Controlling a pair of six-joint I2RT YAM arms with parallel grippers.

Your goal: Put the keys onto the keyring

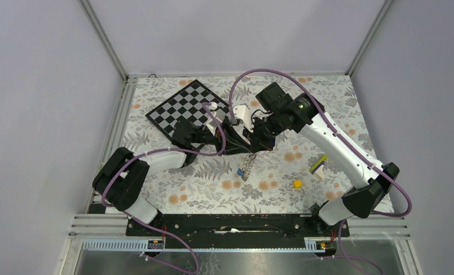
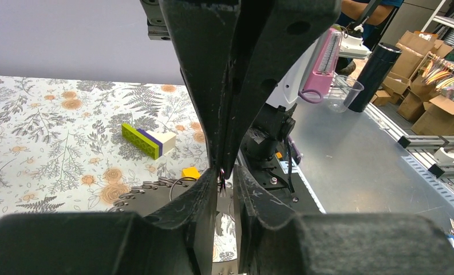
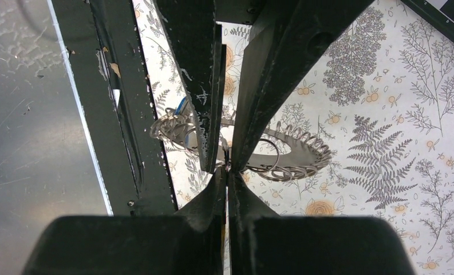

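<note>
The right tool (image 3: pixel 227 182) has its fingers pressed together on what looks like the keyring's (image 3: pixel 304 156) wire. The loop seems to hang from that pinch over the bench (image 1: pixel 339 109), midway between the arms. The left tool (image 2: pixel 225 173) meets it tip to tip, fingers a slit apart; whether it grips anything I cannot tell. The blue key (image 1: pixel 240 171) hangs on the loop's low end (the black key I cannot find). To thread well, the right should hold the wire steady while the left finds the open end, then fetches a key. The crowded fingertips hide the joint from both wrist views. The cube (image 1: pixel 297 184), stick (image 1: pixel 318 165) and chessboard (image 1: pixel 178 112) lie off to the sides.
</note>
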